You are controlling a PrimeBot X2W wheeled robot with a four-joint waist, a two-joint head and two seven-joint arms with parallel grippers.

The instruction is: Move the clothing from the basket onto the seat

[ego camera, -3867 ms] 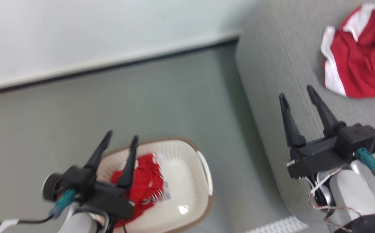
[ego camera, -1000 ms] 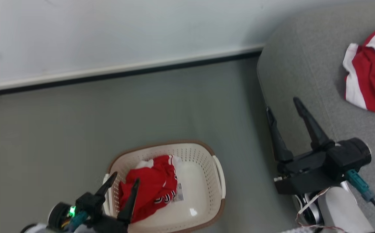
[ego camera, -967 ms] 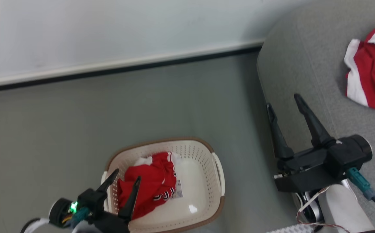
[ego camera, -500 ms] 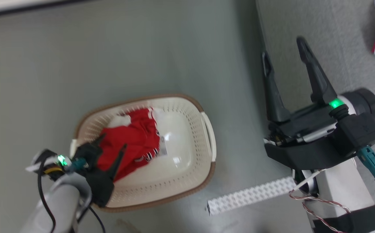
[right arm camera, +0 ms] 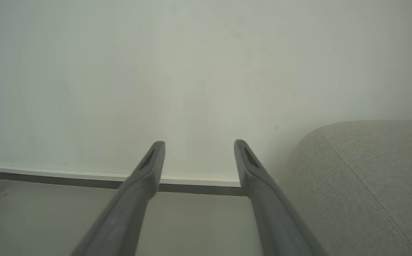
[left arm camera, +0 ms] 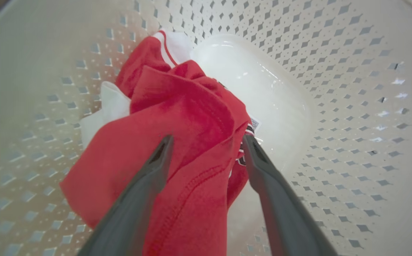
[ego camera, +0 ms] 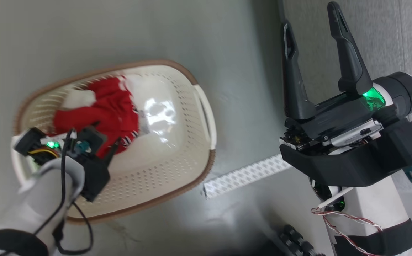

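The cream basket point(ego camera: 199, 106) with a brown rim stands on the floor at the left of the head view. Red clothing point(ego camera: 103, 108) with white trim lies crumpled in it. My left gripper point(ego camera: 107, 133) reaches down inside the basket, open. In the left wrist view its fingers straddle a fold of the red clothing point(left arm camera: 177, 106), with the left gripper point(left arm camera: 206, 138) tips still above the fabric and the perforated basket wall point(left arm camera: 352, 89) around it. My right gripper point(ego camera: 309, 16) hangs open and holds nothing beside the grey seat point(ego camera: 380, 39). The right gripper point(right arm camera: 199, 144) points at the wall, the seat point(right arm camera: 362, 177) to its right.
A white perforated strip point(ego camera: 241, 176) lies on the grey floor between the basket and my right arm. Dark wheels point(ego camera: 295, 238) show at the bottom edge. A pale wall with a dark baseboard point(right arm camera: 191, 181) stands ahead of the right gripper.
The head camera has tilted down, so the picture has shifted. My left gripper has gone lower into the basket, toward the red clothing. Both grippers have stayed open.
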